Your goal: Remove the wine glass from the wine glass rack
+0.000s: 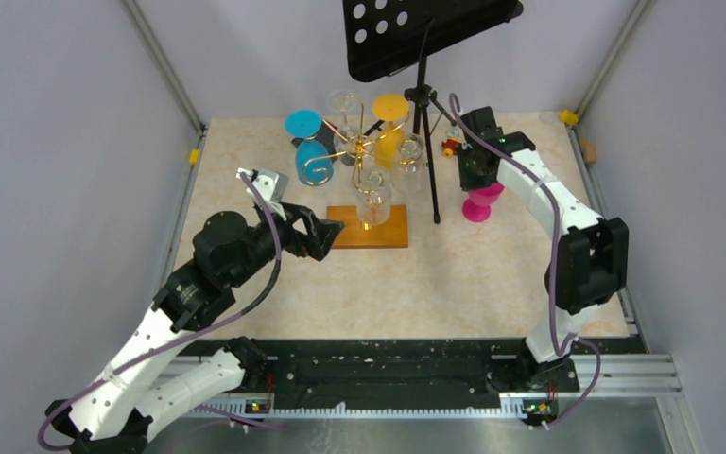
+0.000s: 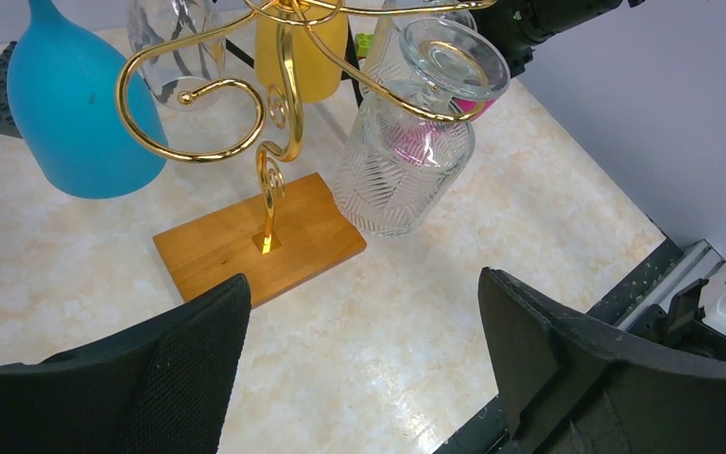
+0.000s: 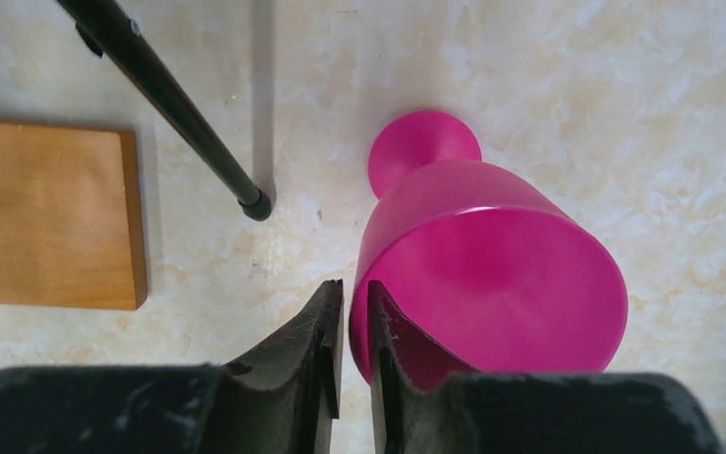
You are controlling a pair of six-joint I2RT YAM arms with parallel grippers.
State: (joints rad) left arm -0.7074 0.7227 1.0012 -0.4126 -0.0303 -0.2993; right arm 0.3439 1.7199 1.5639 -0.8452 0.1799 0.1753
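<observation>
The left gripper (image 1: pixel 329 238) is held wide open and empty, just short of the flat orange-brown wooden base (image 2: pixel 255 241). This posture is judged to be one of readiness. The base carries the thin gold wire wine glass rack (image 2: pixel 288 95), which is positioned mid-table. On its curled spiral arms a turquoise opaque glass (image 2: pixel 80 113), a yellow opaque glass (image 1: pixel 389 118) and a clear ribbed glass (image 2: pixel 402 161) are hung bowl-down by their feet. Each is thus retained by its foot and is judged to need sliding outward for removal. A black tripod music stand (image 1: pixel 425 33) is planted just right of the base. Further right, the magenta opaque wine glass (image 3: pixel 492 274) is stood on its foot on the table, apart from the rack. Its rim wall is straddled by the right gripper (image 3: pixel 353 286), jaws nearly together; whether the wall is pinched or freed cannot be determined. The surface is a beige marbled tabletop (image 1: pixel 492 284), enclosed by plain pale-lilac walls (image 1: pixel 57 142).
</observation>
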